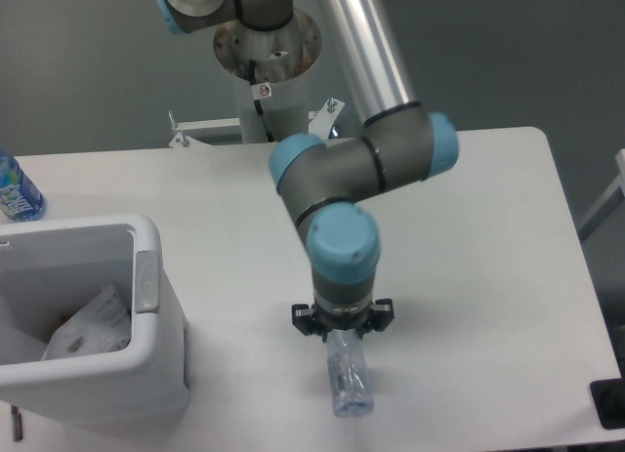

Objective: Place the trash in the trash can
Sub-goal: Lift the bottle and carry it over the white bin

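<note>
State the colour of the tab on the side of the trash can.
Light grey, on the white trash can; the tab shows in the fixed camera view.

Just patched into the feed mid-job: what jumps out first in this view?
The grey-and-blue arm dominates the centre, reaching down to the front of the white table. Its tool sits right over the top end of the clear crushed bottle; the fingers are hidden, so the grip is unclear. At left stands the white trash can with the crumpled clear plastic already inside, and an upright blue-labelled bottle stands behind it.
</note>
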